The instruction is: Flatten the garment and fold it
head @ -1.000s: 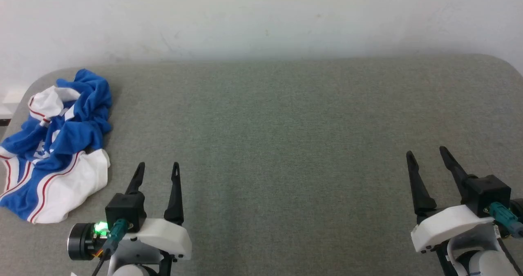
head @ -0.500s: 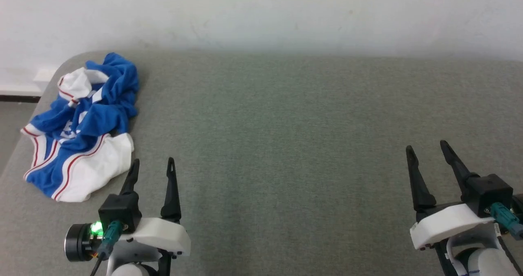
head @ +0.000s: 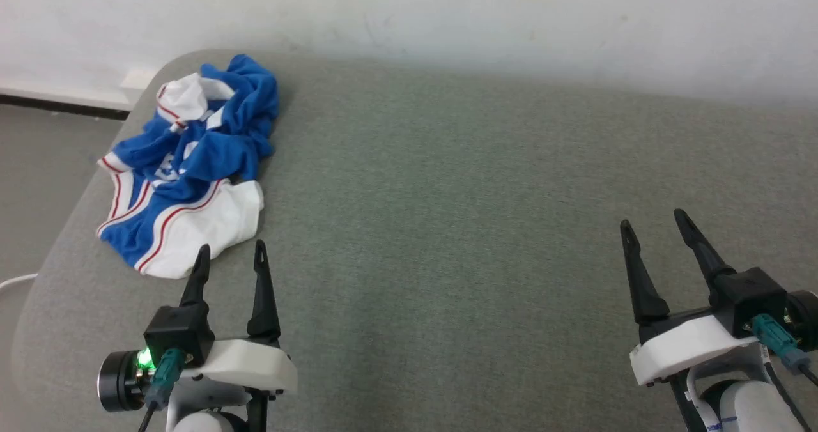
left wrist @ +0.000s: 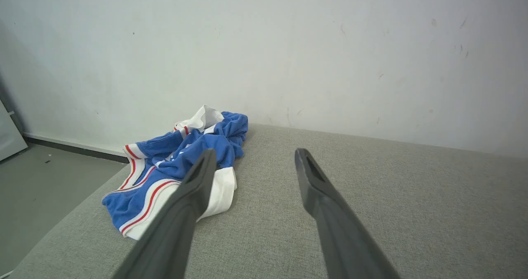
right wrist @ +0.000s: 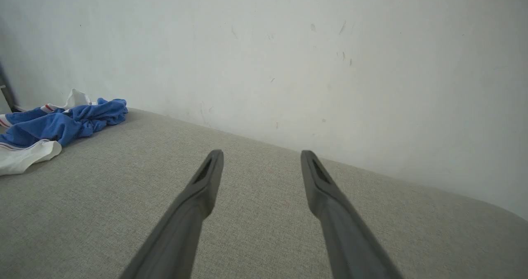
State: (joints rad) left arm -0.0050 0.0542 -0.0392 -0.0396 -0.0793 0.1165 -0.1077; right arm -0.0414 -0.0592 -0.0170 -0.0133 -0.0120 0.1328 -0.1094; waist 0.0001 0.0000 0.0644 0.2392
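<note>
The garment lies crumpled in a heap at the far left corner of the grey table, blue with white sleeves and thin red stripes. In the left wrist view the garment sits ahead and to the left, and the right wrist view has the garment at its far left. My left gripper hovers open just short of the heap's near white edge, holding nothing. Far to the right, my right gripper is open and empty over bare table.
A white wall runs right behind the table's far edge. The table's rounded left edge drops to a grey floor, where a white cable lies. The padded surface stretches bare between the two grippers.
The head camera has turned left, so the whole scene has slid right and the floor shows at the left. Both grippers stay open; the garment lies as before.
</note>
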